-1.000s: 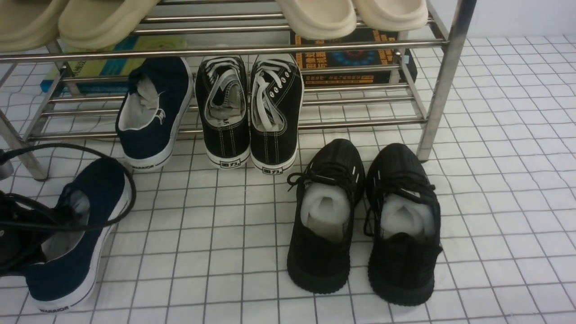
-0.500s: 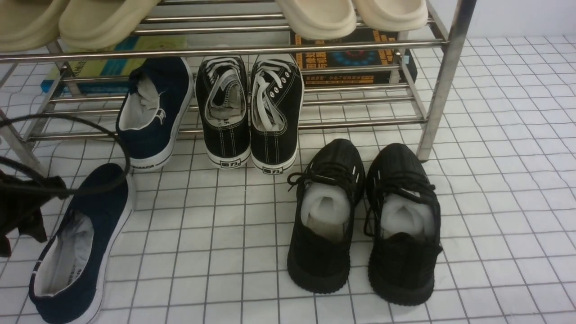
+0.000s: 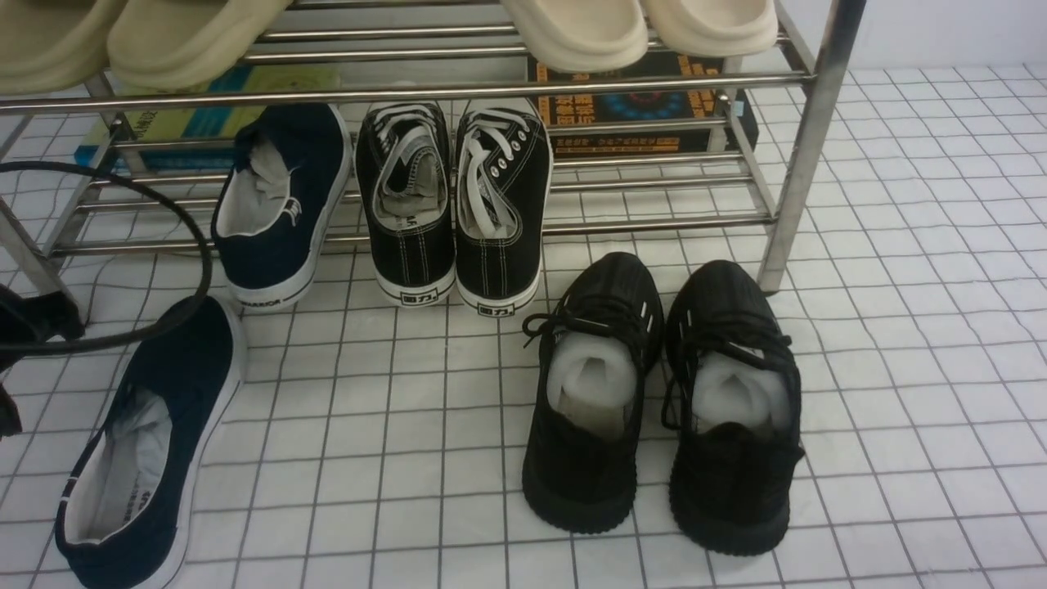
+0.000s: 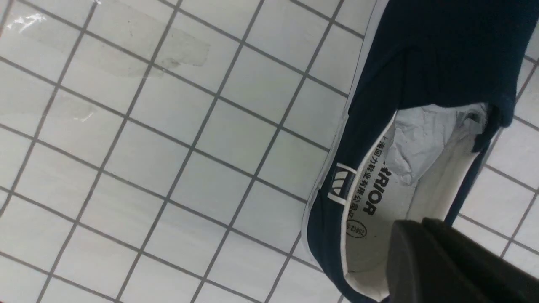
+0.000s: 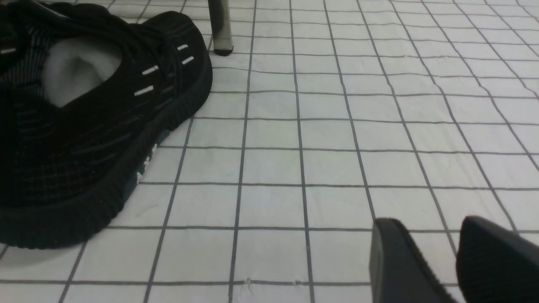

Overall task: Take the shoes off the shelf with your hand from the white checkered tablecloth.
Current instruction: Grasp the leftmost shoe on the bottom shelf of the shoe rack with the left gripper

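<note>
One navy blue shoe lies on the white checkered tablecloth at the front left, free of any grip. In the left wrist view this shoe shows its white lining and printed insole. The other navy shoe rests on the lower tier of the steel shelf, heel hanging over the front bar. My left gripper hovers over the near shoe's heel, fingers together and empty; only part of it shows at the left edge of the front view. My right gripper is open and empty over bare cloth.
Black canvas sneakers with white laces sit on the lower tier beside the navy shoe. All-black knit sneakers stand on the cloth right of centre. Beige slippers lie on the top tier. A black cable loops at the left.
The left gripper has come away from the near navy shoe, which now lies flat on the cloth. The gripper has moved up and its cable loop has risen.
</note>
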Robot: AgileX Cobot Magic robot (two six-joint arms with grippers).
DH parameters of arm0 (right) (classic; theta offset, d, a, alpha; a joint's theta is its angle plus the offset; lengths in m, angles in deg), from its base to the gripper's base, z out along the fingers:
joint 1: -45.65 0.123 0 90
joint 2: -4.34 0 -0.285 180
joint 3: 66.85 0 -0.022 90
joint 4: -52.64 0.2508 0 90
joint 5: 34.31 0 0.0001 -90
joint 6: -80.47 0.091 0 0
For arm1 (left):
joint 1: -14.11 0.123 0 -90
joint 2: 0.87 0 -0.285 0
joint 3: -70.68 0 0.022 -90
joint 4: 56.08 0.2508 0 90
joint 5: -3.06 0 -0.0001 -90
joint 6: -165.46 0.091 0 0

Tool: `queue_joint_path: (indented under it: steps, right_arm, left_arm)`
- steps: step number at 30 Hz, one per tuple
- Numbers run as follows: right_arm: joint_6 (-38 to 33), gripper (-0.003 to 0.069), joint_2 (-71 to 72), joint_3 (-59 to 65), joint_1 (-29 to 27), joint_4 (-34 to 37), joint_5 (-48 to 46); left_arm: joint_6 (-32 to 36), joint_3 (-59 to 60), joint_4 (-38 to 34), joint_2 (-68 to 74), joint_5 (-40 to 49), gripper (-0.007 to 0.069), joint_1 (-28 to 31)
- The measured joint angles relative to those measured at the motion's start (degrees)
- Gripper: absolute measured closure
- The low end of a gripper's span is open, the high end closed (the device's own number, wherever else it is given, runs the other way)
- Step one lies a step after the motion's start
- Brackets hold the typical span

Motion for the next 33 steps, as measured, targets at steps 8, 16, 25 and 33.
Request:
queue_joint_path:
  steps: [8,16,25,33]
  right_arm:
    - [0.0,0.0420,0.0,0.0,0.0,0.0,0.0]
    - [0.0,0.0420,0.0,0.0,0.0,0.0,0.0]
    - [0.0,0.0420,0.0,0.0,0.0,0.0,0.0]
    - [0.0,0.0420,0.0,0.0,0.0,0.0,0.0]
  left_arm:
    - [0.3,0.0,-3.7,-2.3,0.1,0.0623,0.0]
    - [0.3,0.0,-4.9,-2.3,-0.3,0.0623,0.0]
    - [0.4,0.0,-5.7,-2.3,0.1,0.0622,0.0]
    - [0.5,0.0,-5.9,-2.3,0.4,0.0620,0.0]
